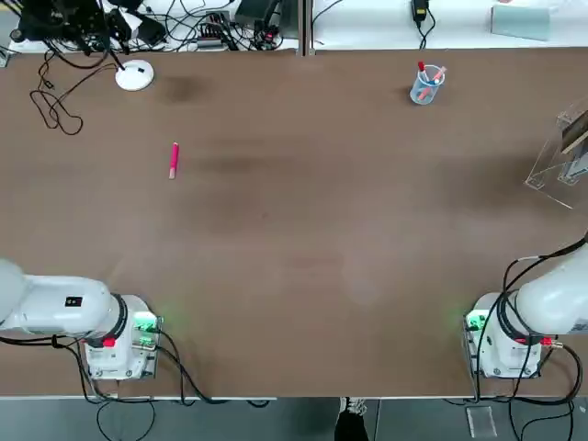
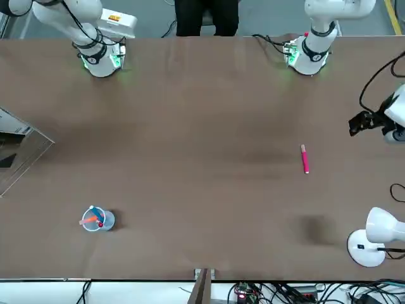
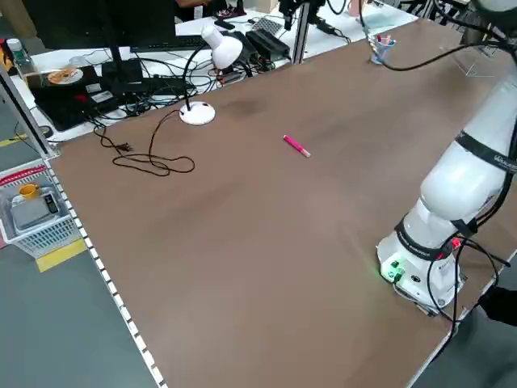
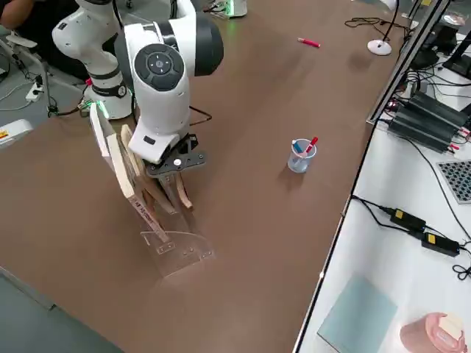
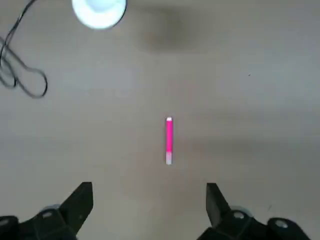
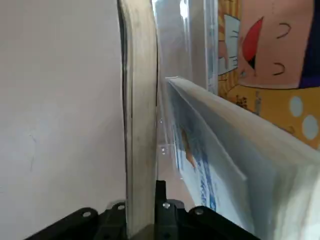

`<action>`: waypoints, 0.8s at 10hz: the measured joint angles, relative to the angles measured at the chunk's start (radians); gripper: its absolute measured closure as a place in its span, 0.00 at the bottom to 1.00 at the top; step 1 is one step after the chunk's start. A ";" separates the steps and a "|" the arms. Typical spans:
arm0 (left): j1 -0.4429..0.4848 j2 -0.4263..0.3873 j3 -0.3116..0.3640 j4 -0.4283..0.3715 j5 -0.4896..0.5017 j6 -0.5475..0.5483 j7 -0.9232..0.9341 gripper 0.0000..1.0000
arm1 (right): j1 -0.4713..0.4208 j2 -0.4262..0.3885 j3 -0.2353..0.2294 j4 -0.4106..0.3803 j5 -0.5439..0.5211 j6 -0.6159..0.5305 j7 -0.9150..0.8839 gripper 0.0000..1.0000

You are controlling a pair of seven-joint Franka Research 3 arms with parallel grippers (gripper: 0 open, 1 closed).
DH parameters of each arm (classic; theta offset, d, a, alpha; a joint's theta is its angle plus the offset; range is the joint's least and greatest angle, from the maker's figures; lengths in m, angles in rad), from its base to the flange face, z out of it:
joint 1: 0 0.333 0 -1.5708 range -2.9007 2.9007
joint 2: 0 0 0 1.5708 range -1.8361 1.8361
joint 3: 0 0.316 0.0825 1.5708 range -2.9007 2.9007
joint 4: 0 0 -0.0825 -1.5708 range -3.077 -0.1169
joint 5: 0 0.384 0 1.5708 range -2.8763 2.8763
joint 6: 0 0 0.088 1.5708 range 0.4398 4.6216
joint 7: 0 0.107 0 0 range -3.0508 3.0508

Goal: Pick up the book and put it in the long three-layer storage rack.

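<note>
**Desk:** What is the right hand (image 4: pixel 172 156) doing at the rack?

**Photographer:** It is pinching a thin book (image 6: pixel 140 125) by one edge, its fingers closed tight on it, and holding it upright over the clear acrylic storage rack (image 4: pixel 176 254) at the counter's (image 1: pixel 294 239) three o'clock edge, seen from overhead. The book is hanging at the rack's near slot, beside other books (image 6: pixel 235 150) already leaning in the tiers. Whether its lower edge is touching the rack floor, I cannot tell.

**Desk:** What is the step calling for?

**Photographer:** By my reading, the hand is needing to keep the book parallel to the slanted dividers and ease it straight down, letting go only once the rack is carrying the bottom edge. A tilt could be catching the neighbouring cover or nudging the light rack along the smooth counter.

**Desk:** Materials?

**Photographer:** The held book is showing a pale, slightly bowed paper edge, so it is probably flexing under a hard squeeze. The rack is transparent, stiff and sharp-cornered. The neighbouring book is showing a glossy cartoon cover in orange and yellow. The counter is a matte brown laminate.

**Desk:** And the other arm?

**Photographer:** The left hand (image 5: pixel 150 210) is standing wide and empty above a pink marker (image 1: pixel 174 159) at about ten o'clock. A white desk lamp (image 1: pixel 134 75) and a clear cup of pens (image 1: pixel 425 84) are sitting along the twelve o'clock edge.
</note>
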 joint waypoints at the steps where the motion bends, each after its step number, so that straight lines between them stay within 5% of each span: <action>1: 0.000 -0.021 0.000 -0.020 0.000 -0.007 -0.010 0.00 | -0.003 0.003 0.000 0.000 -0.001 0.000 -0.003 0.85; 8: 0.012 -0.052 0.070 -0.029 0.000 -0.035 0.095 0.00 | -0.007 0.058 0.000 0.000 -0.001 0.001 -0.032 0.85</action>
